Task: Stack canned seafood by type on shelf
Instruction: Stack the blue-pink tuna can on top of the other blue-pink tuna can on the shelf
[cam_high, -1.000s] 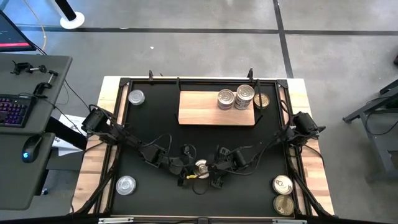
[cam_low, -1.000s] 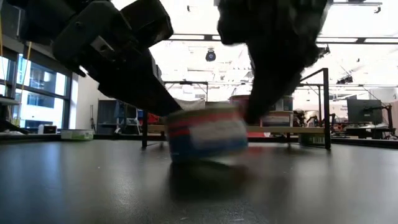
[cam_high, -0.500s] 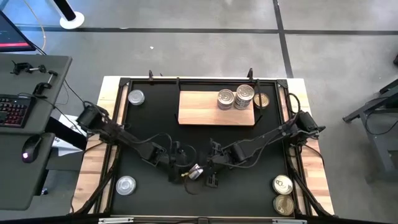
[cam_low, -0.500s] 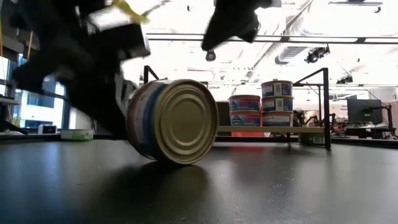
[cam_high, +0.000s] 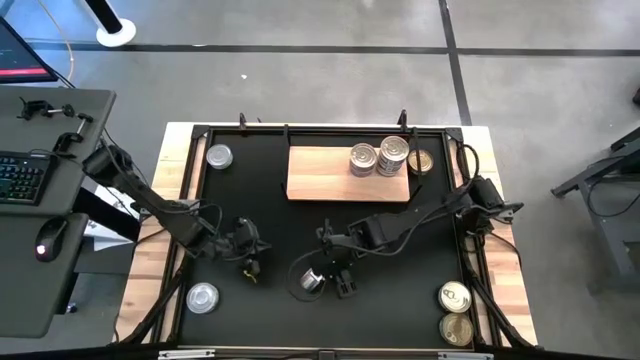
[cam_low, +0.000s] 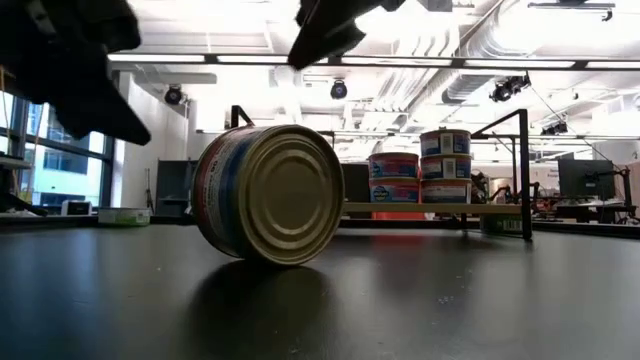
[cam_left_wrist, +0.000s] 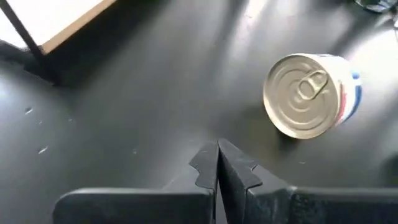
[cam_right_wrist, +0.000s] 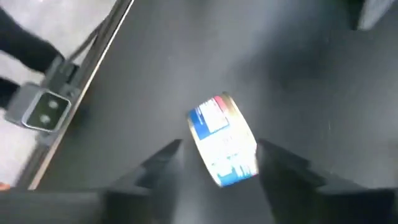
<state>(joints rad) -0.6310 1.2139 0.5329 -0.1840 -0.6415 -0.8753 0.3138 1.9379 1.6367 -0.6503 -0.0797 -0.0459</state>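
Note:
A tin of canned seafood (cam_high: 312, 280) (cam_low: 270, 195) lies on its side on the black mat, resting on its curved wall, with its pull-tab lid (cam_left_wrist: 305, 93) toward my left gripper. My right gripper (cam_high: 338, 282) (cam_right_wrist: 221, 162) hangs open just above it, one finger to each side, touching nothing. My left gripper (cam_high: 250, 262) (cam_left_wrist: 217, 158) is shut and holds nothing, off to the tin's left. On the wooden shelf (cam_high: 320, 172) stand two stacks of tins (cam_high: 363, 158) (cam_high: 393, 155), and another tin (cam_high: 421, 161) sits at its right end.
Single tins stand on the mat at the far left (cam_high: 219, 156) and near left (cam_high: 203, 296), and two (cam_high: 454, 296) (cam_high: 456, 328) at the near right. A black frame (cam_high: 190, 200) runs round the mat. A desk with a keyboard (cam_high: 25, 175) stands left of the table.
The tin, upright between both grippers a second ago, has tipped onto its side and come to rest on the mat. My right gripper has let go and risen off it. My left gripper has drawn back toward the table's left edge and risen a little.

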